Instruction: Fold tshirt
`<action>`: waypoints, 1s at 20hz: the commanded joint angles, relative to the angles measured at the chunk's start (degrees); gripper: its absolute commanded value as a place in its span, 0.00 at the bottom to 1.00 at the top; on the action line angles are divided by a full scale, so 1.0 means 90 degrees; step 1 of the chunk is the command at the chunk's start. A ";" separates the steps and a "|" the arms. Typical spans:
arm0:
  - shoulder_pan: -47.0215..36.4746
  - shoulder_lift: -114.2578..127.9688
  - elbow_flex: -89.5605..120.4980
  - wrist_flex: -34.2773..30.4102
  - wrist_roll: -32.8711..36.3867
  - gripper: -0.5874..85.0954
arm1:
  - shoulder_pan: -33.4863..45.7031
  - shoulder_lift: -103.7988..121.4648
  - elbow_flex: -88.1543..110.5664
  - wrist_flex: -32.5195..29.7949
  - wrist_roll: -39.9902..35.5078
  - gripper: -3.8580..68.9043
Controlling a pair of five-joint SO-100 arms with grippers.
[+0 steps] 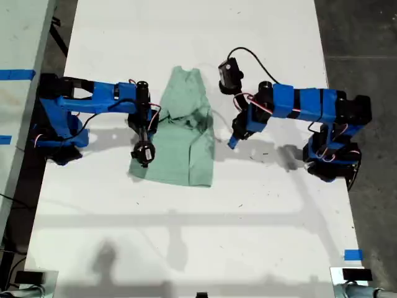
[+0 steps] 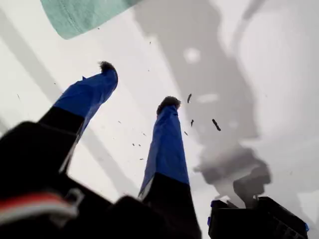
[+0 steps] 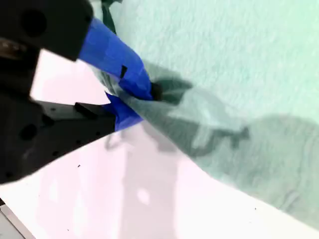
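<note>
second wrist view shows my second gripper (image 3: 137, 99) pinching the tshirt (image 1: 183, 133) edge mid-table. my first gripper (image 2: 137, 92), fingers spread, holds nothing. a hard pull could bunch the cloth.

A lab: white table (image 1: 260, 211) (blue tape marks (image 1: 352, 254)), concrete floor (image 1: 360, 43).

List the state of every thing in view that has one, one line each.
tshirt: partly folded, lying on the table, one edge pinched and lifted.
my first gripper: open, empty, over bare table beside the tshirt.
my second gripper: shut on the tshirt's edge.
table: white, carrying the tshirt and both arms.
</note>
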 commanded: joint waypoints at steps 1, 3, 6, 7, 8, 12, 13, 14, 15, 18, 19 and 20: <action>-0.0020 0.0654 -0.0332 0.0322 0.0215 0.01 | -0.0137 0.0498 0.0010 -0.0205 -0.0010 0.34; -0.0010 0.0742 -0.0566 0.0645 0.0322 0.01 | -0.0166 0.0537 0.0068 -0.0215 0.0020 0.34; 0.0000 0.1045 -0.0928 0.0771 0.0566 0.01 | -0.0176 0.0605 0.0127 -0.0225 0.0039 0.34; 0.0039 0.1035 -0.1074 0.0850 0.0605 0.01 | -0.0176 0.0635 0.0156 -0.0234 0.0059 0.34; 0.0068 0.0947 -0.1143 0.0771 0.0605 0.01 | -0.0186 0.0664 0.0195 -0.0264 0.0068 0.34; 0.0303 -0.1016 -0.3115 0.0859 0.0615 0.01 | -0.0215 0.0684 0.0234 -0.0342 0.0117 0.34; 0.0303 -0.1660 -0.3926 0.0977 0.0596 0.01 | -0.0234 0.0684 0.0234 -0.0361 0.0137 0.34; 0.0312 -0.2256 -0.4717 0.1055 0.0557 0.01 | -0.0254 0.0684 0.0234 -0.0361 0.0146 0.34; 0.0303 -0.2529 -0.5049 0.0869 0.0508 0.01 | -0.0273 0.0684 0.0244 -0.0361 0.0166 0.34; 0.0176 -0.2705 -0.5010 0.0439 0.0156 0.01 | -0.0303 0.0801 0.0439 -0.0430 0.0234 0.34; 0.0127 -0.2822 -0.5010 0.0381 0.0078 0.01 | -0.0303 0.0850 0.0498 -0.0459 0.0244 0.34; 0.0107 -0.2920 -0.5010 0.0381 0.0000 0.08 | -0.0303 0.0869 0.0498 -0.0469 0.0244 0.34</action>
